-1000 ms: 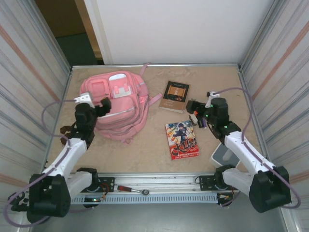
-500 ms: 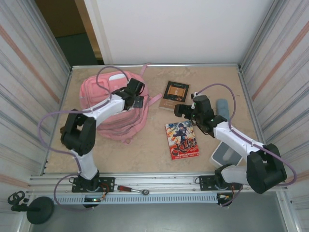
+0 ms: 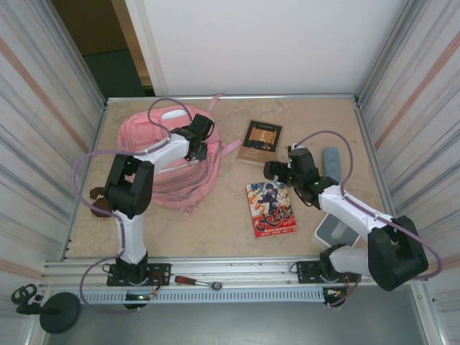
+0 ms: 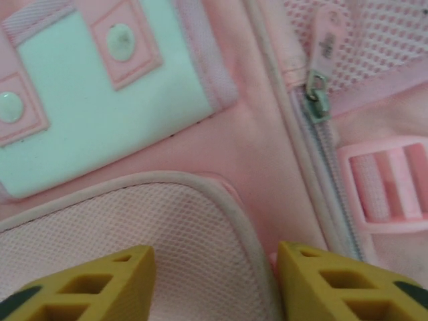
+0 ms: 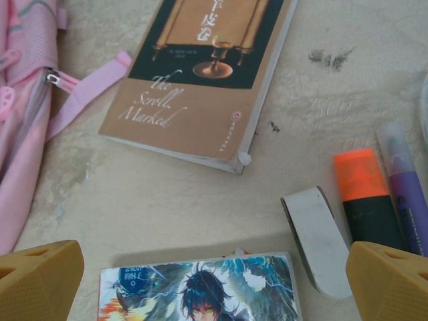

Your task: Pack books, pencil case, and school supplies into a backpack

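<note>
The pink backpack [image 3: 169, 154] lies zipped at the far left of the desk [image 3: 215, 226], the left hand [image 4: 214, 267] half-wide just above its front pocket; the zip pull [image 4: 314, 93] sits ahead and to its right, the zip running away from it. The right hand [image 3: 270, 170] gapes wide and empty between the brown book [image 3: 260, 142] and the cartoon book [image 3: 272, 208]; markers [image 5: 364, 200] lie just beside.

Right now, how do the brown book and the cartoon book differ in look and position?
The brown book has a dark panel with a gold scroll; the cartoon book has a colourful drawn figure. The brown book lies farther from the arm bases, beside a strap of the backpack; the cartoon book lies nearer. Both lie flat, cover up, on the table.
</note>
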Robot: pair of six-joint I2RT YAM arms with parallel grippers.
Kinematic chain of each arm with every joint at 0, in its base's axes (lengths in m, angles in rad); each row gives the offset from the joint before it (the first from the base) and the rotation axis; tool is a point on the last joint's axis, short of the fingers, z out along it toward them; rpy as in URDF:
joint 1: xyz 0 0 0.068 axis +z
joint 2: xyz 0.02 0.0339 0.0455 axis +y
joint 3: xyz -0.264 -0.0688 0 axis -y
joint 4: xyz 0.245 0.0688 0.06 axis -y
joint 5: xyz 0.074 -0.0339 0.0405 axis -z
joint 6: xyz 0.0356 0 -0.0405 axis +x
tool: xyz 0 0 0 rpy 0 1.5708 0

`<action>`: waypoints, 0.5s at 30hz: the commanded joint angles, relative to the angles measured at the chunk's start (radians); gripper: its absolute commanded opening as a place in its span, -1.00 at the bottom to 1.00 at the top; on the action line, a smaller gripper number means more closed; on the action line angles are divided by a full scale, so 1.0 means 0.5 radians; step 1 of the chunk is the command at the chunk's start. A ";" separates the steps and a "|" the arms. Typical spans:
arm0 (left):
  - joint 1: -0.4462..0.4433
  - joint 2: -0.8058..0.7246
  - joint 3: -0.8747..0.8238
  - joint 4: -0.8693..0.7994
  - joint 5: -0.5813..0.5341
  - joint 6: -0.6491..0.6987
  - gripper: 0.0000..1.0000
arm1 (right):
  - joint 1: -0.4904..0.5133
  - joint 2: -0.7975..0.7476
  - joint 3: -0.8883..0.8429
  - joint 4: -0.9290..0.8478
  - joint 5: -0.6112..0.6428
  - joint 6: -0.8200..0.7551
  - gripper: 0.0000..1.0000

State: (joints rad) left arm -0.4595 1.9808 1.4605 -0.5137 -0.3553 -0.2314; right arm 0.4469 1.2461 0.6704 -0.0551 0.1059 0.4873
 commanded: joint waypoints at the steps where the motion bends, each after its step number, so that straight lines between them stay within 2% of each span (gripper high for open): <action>1: 0.045 0.054 -0.006 0.007 0.048 0.015 -0.17 | 0.027 0.054 0.061 -0.037 -0.002 0.047 0.98; 5: 0.045 0.080 -0.050 0.011 0.126 0.019 -0.47 | 0.027 0.089 0.067 -0.064 0.006 0.040 0.98; 9: 0.042 -0.028 -0.169 0.090 0.226 0.062 -1.00 | 0.027 0.125 0.115 -0.128 0.015 0.015 0.98; 12: 0.026 -0.300 -0.447 0.381 0.404 0.157 -1.00 | 0.027 0.150 0.160 -0.169 0.005 -0.004 0.98; 15: 0.029 -0.653 -0.811 0.775 0.700 0.301 -1.00 | 0.024 0.244 0.282 -0.267 -0.110 -0.061 0.98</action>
State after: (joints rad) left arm -0.4397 1.8042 1.1770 -0.2684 -0.1913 -0.1734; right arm 0.4522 1.3293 0.7364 -0.1284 0.0967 0.4858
